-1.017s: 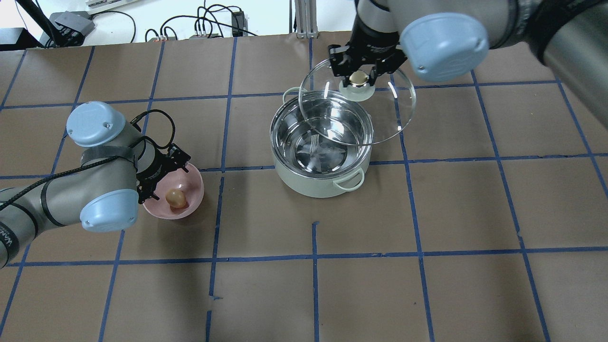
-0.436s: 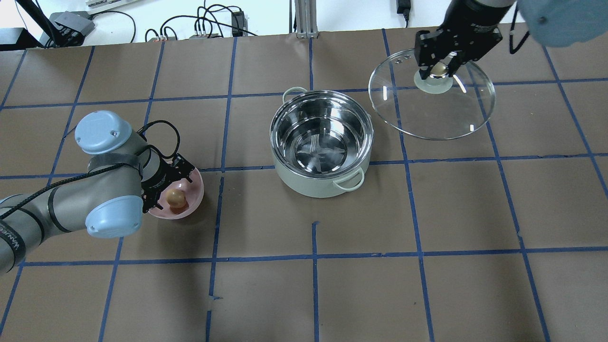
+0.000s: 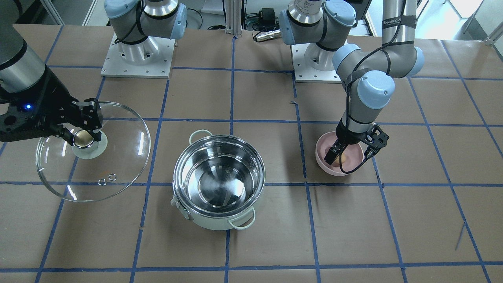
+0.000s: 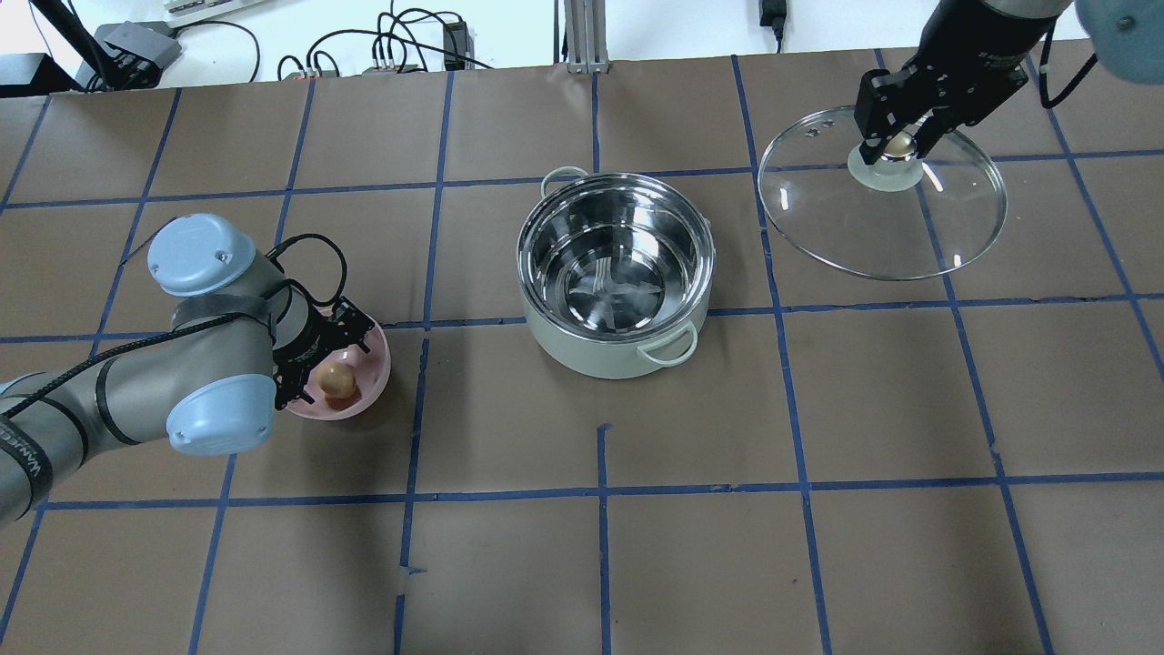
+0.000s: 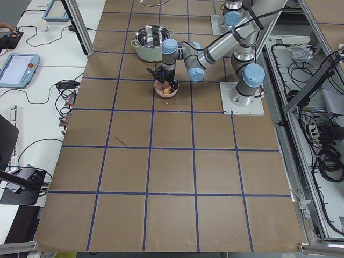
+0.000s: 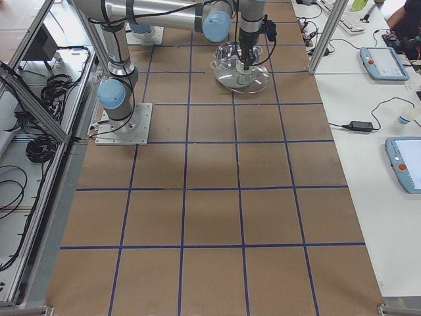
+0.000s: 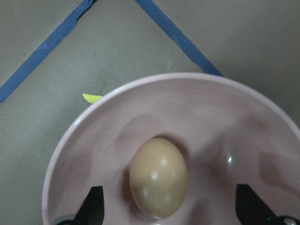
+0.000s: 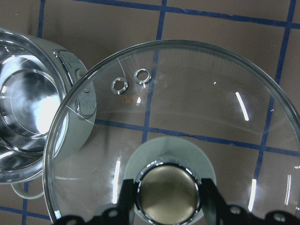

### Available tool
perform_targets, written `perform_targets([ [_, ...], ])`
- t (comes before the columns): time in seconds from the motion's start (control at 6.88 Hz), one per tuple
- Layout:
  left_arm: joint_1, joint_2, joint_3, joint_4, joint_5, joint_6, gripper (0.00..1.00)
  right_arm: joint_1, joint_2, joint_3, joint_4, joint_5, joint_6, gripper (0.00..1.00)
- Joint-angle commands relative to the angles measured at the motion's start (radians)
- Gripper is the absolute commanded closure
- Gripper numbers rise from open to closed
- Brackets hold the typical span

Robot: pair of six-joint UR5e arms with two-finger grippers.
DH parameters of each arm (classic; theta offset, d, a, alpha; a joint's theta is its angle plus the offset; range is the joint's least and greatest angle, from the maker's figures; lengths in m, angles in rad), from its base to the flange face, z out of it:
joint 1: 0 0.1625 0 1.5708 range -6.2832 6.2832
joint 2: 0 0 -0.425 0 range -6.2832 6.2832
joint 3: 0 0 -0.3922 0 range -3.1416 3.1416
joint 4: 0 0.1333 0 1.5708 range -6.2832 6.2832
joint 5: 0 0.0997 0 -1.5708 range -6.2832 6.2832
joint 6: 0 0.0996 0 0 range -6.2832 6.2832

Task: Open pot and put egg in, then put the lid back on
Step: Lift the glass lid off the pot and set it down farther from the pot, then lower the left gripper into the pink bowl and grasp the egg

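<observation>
Brown taped surface (image 4: 818, 409): my left end effector (image 7: 171, 211) spread astride small tan egg (image 7: 159, 176) in pink bowl (image 7: 211, 117); off-centre squeeze could squirt it out. Right end effector (image 8: 167, 197) pinching round clear glass lid (image 8: 197, 103) by golden knob (image 8: 166, 187).

Tan egg (image 7: 158, 177) lies between the spread jaws of left gripper (image 7: 168, 213). Glass lid (image 4: 882, 227) hangs clamped in right gripper (image 4: 896, 146). Open mint pot (image 4: 591, 350) stands between them.

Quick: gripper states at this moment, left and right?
Left gripper: open, straddling the egg in the pink bowl.
Right gripper: closed on the knob of the lid, which is off the pot.
</observation>
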Motion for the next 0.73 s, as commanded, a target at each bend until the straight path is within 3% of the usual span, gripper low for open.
perform_targets([
  [0.0, 0.001, -0.006, 0.001, 0.0, -0.002, 0.006, 0.03, 0.007, -0.002, 0.011, 0.0, -0.003, 0.007, 0.72],
  [0.58, 0.001, -0.021, 0.006, 0.001, 0.003, 0.146, 0.03, 0.007, -0.002, 0.015, -0.001, -0.006, 0.007, 0.72],
])
